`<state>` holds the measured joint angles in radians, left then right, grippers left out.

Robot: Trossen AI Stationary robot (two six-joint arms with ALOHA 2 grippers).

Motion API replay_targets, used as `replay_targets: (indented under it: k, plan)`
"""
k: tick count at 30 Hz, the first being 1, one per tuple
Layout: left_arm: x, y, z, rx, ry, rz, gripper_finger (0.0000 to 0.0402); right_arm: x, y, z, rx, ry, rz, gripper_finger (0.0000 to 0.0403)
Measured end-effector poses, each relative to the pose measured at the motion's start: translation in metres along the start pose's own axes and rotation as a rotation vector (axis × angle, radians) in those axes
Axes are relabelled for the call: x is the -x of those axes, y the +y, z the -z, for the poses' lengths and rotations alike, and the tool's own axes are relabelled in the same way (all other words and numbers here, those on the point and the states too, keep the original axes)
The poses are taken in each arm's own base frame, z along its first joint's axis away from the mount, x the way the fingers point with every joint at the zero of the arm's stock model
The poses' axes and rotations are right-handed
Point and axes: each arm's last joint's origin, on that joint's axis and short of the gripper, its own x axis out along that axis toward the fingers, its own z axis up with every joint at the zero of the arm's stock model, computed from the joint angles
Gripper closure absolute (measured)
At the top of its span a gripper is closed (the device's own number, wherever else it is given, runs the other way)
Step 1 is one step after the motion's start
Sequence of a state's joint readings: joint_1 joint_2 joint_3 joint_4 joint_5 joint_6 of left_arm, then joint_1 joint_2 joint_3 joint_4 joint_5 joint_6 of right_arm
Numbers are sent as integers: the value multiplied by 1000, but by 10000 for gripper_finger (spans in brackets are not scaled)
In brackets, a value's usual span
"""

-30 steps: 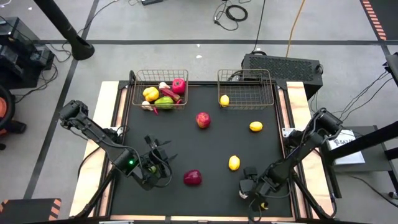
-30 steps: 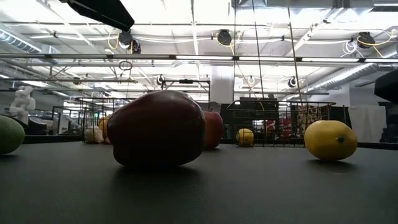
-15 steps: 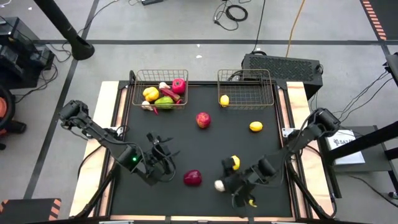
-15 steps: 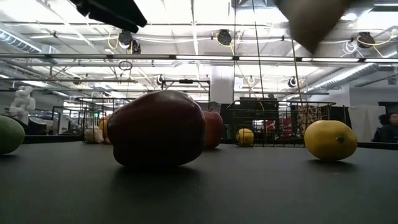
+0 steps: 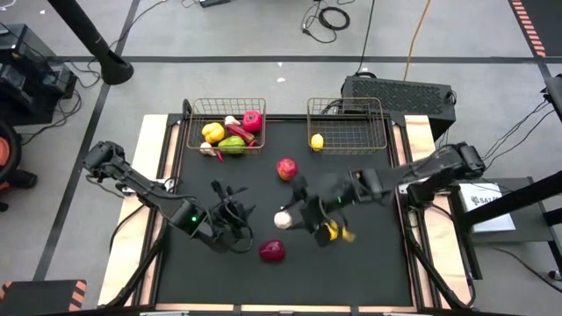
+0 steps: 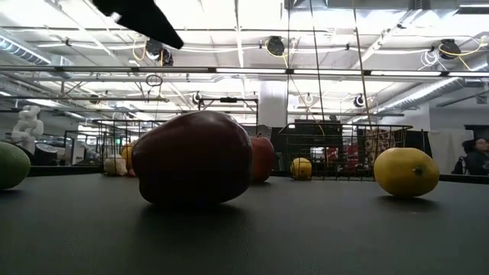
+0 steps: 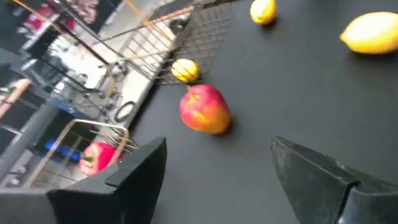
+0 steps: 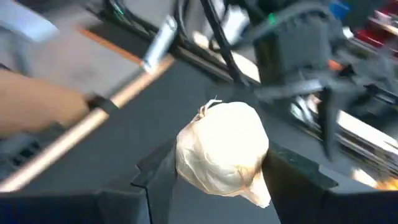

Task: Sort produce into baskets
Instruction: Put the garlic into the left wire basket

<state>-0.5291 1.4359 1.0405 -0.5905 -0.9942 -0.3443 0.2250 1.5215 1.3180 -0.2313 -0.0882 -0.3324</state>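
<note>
My right gripper (image 5: pixel 291 217) hangs over the middle of the black table, shut on a white garlic bulb (image 8: pixel 222 152). My left gripper (image 5: pixel 232 213) stands open at the near left with nothing between its fingers. It is just left of a dark red fruit (image 5: pixel 272 252) that rests on the mat. A red apple (image 5: pixel 287 168) lies mid-table, and a lemon (image 5: pixel 330 231) lies under the right arm. The left basket (image 5: pixel 191 132) holds several pieces of produce. The right basket (image 5: pixel 373 132) holds one lemon (image 5: pixel 317 140). My right gripper pinches the garlic bulb by its two opposite sides (image 8: pixel 181 163) between its two fingers. The fingers come from the table's right, slanting a little downward. The bulb is lifted clear of the table.
Both wire baskets stand side by side at the table's far edge. In the low view a green fruit (image 6: pixel 8 164) sits at the near left and a lemon (image 6: pixel 406 172) to the right. Black mat lies bare between the apple and the left basket.
My right gripper has risen from the table's near right corner and swung left to the middle, rolling its wrist, with the garlic lifted clear. My left gripper has drifted a little toward the right and rolled slightly.
</note>
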Motion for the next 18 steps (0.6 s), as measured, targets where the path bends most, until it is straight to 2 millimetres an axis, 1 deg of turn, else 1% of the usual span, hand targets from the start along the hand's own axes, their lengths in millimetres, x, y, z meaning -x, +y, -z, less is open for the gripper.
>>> replay_targets:
  k: [3,5,8,10,13,16,18]
  plan:
    - [-5,6,-7,12,-23,1,107,2,-25,8,-56,-63,-110,195]
    - [-10,6,-12,28,-27,63,107,2,-40,11,-89,-115,-153,195]
    - [-15,6,-19,37,-46,170,107,-1,-52,15,-112,-180,-237,195]
    - [-19,7,-24,44,-68,227,107,-3,-54,17,-109,-222,-312,195]
    - [-25,11,-30,28,-103,251,107,-7,-54,15,-73,-289,-406,195]
    - [-28,13,-35,-19,-146,284,107,-13,-52,18,-47,-318,-492,195]
    - [-29,14,-40,-43,-191,332,107,-16,-51,20,-45,-321,-519,195]
